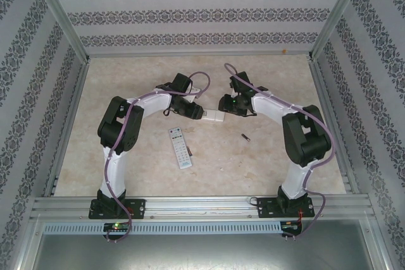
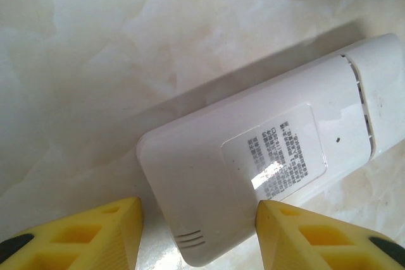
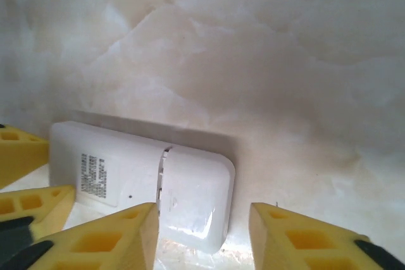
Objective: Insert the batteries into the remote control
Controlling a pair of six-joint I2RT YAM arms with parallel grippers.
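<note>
A white remote control (image 1: 215, 117) lies back-up on the table between both arms. My left gripper (image 2: 199, 208) is part open around a corner of the label end of the remote control (image 2: 253, 156), one finger off the short end and the other at the near long edge. My right gripper (image 3: 202, 213) stands open over the opposite end. Its left finger (image 3: 120, 232) is over the battery cover (image 3: 196, 194) near the seam. Its right finger is just clear of the cover's end. A thin gap shows at the seam. One battery (image 1: 245, 136) lies loose on the table to the right.
A second remote (image 1: 180, 148), buttons up, lies on the table in front of the left arm. Metal frame rails run along the table's sides and near edge (image 1: 202, 207). Patterned walls (image 1: 38, 61) enclose the table.
</note>
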